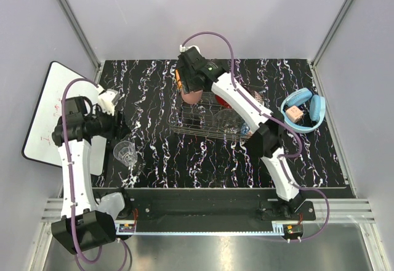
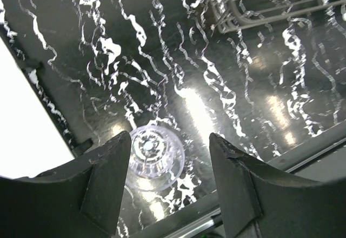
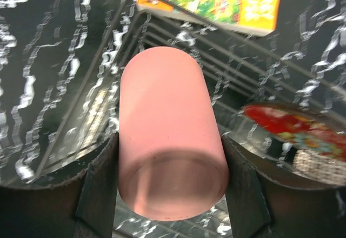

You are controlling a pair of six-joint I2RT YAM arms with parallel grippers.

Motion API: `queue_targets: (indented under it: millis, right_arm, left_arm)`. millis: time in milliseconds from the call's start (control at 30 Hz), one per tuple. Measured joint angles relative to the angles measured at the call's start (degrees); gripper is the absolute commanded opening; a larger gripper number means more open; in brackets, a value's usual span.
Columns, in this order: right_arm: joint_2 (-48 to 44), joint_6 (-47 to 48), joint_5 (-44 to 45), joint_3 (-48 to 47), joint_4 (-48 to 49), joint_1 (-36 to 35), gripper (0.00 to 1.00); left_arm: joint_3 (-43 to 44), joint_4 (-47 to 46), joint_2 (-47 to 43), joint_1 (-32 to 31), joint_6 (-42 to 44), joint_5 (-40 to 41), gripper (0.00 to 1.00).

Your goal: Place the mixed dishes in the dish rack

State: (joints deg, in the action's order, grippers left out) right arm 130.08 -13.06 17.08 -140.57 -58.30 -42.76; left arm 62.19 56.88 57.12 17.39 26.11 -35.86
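My right gripper (image 1: 192, 92) is shut on the salmon-pink cup (image 1: 192, 94) and holds it over the far-left end of the silver wire dish rack (image 1: 191, 124). In the right wrist view the cup (image 3: 167, 130) fills the space between both fingers (image 3: 100, 184), above the rack wires (image 3: 162, 38). A red floral plate (image 3: 292, 125) stands in the rack, with a brownish patterned bowl (image 3: 320, 165) beside it. My left gripper (image 2: 168, 143) is open above the clear drinking glass (image 2: 154, 152), which stands upright on the table (image 1: 126, 153) and does not touch the fingers.
An orange-green carton (image 3: 216, 0) lies just beyond the rack's far-left corner. Blue headphones (image 1: 303, 111) lie at the right. A white board (image 1: 49, 111) leans off the table's left edge. The rack's near corner (image 2: 254, 11) shows in the left wrist view.
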Motion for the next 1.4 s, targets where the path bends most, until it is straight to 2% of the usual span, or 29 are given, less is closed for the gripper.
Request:
queue_targets:
  millis: [133, 400, 600, 633, 667, 700, 800, 933, 1033, 1067, 1133, 1167, 1233, 1400]
  right_arm:
    - [3.6, 3.2, 3.6, -5.3, -3.1, -0.8, 0.00]
    - [9.1, 5.7, 4.7, -5.9, -4.5, -1.7, 0.00]
    - [10.5, 6.5, 4.8, -5.3, -3.8, -1.7, 0.00]
    - [10.5, 6.7, 4.8, -5.3, -3.5, -1.7, 0.00]
    - [10.5, 6.9, 4.8, -5.3, -3.0, -1.8, 0.00]
    - [10.5, 7.1, 4.9, -5.3, -2.6, -1.8, 0.00]
    - [10.8, 7.4, 4.9, -5.3, -1.9, -1.7, 0.12]
    - [11.8, 7.9, 4.8, -5.3, -0.8, -1.7, 0.22]
    - [12.2, 8.5, 4.9, -5.3, 0.2, -1.8, 0.39]
    - [12.2, 8.6, 4.9, -5.3, 0.2, -1.8, 0.52]
    - [12.3, 8.9, 4.9, -5.3, 0.3, -1.7, 0.71]
    - [12.3, 9.0, 4.8, -5.3, 0.4, -1.8, 0.85]
    - [12.3, 9.4, 4.7, -5.3, 0.7, -1.8, 0.99]
    - [12.6, 10.2, 4.7, -5.3, 1.3, -1.7, 1.00]
  left_arm:
    - [-1.5, -0.9, 0.0, 0.0, 1.1, 1.6, 0.63]
    - [-4.6, -2.3, 0.0, 0.1, 4.2, 3.3, 0.67]
    - [-7.4, -2.8, 0.8, 0.2, 7.9, 4.9, 0.82]
    - [-7.8, -2.9, 1.1, 0.1, 8.4, 5.3, 0.87]
    - [-8.3, -3.3, 1.4, 0.1, 8.7, 5.7, 0.98]
    - [-8.6, -3.5, 1.6, 0.2, 9.0, 6.1, 0.99]
    - [-9.4, -4.5, 2.7, 0.2, 9.3, 7.6, 0.99]
    - [-10.7, -6.4, 3.7, 0.2, 9.2, 10.3, 0.99]
    - [-11.5, -7.7, 3.7, 0.2, 9.0, 12.3, 0.99]
    - [-11.6, -8.2, 3.7, 0.1, 8.9, 12.8, 0.99]
    - [-11.9, -9.2, 3.7, 0.2, 8.8, 13.7, 0.99]
    - [-12.2, -9.6, 3.7, 0.2, 8.8, 14.0, 0.99]
    - [-12.5, -10.3, 3.7, 0.2, 8.8, 14.5, 0.99]
    - [-14.1, -11.7, 3.7, 0.2, 8.8, 15.1, 0.99]
